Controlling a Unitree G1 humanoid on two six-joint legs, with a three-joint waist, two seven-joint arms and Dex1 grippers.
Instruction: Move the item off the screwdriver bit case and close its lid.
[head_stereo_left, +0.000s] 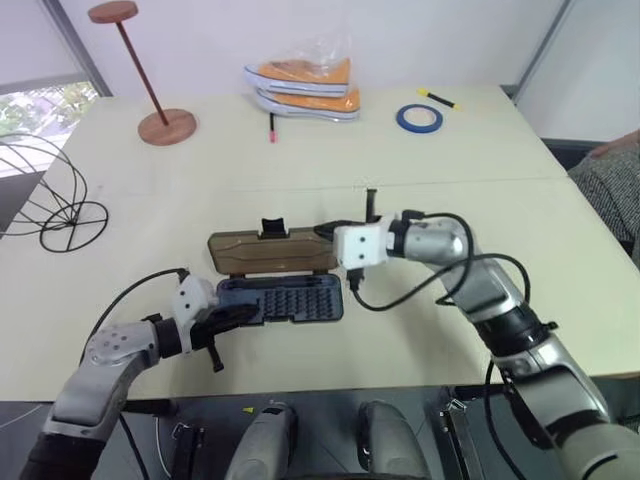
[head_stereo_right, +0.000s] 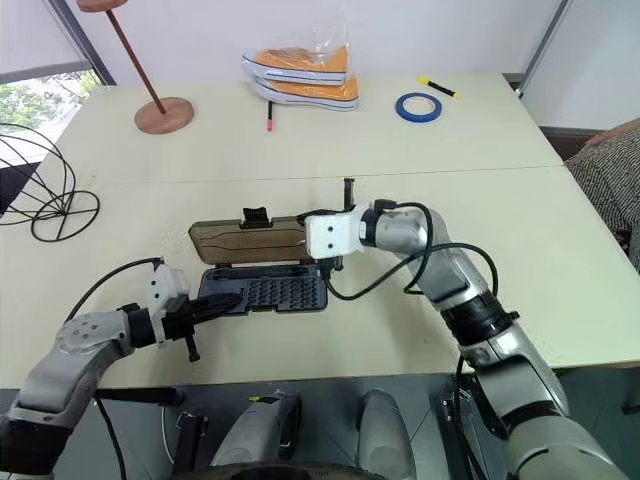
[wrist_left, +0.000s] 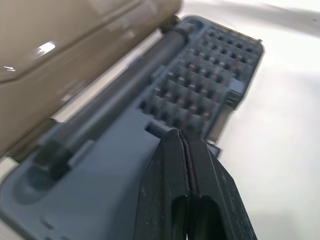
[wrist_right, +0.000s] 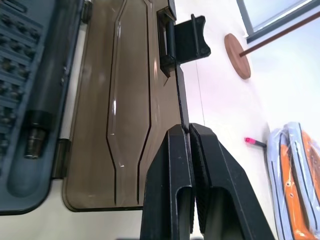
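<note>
Pinching the lid (wrist_right: 125, 100) edge (case open), right gripper (wrist_right: 190, 131).

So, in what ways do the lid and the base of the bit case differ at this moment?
The lid is translucent smoky brown and smooth; the base is opaque grey-blue, with rows of small bits. The lid carries a black latch tab on its far edge; the base holds a dark driver handle. The right gripper is shut on the lid's edge; the shut left gripper rests on the base. Both are rectangular, equal in size and hinged together.
</note>
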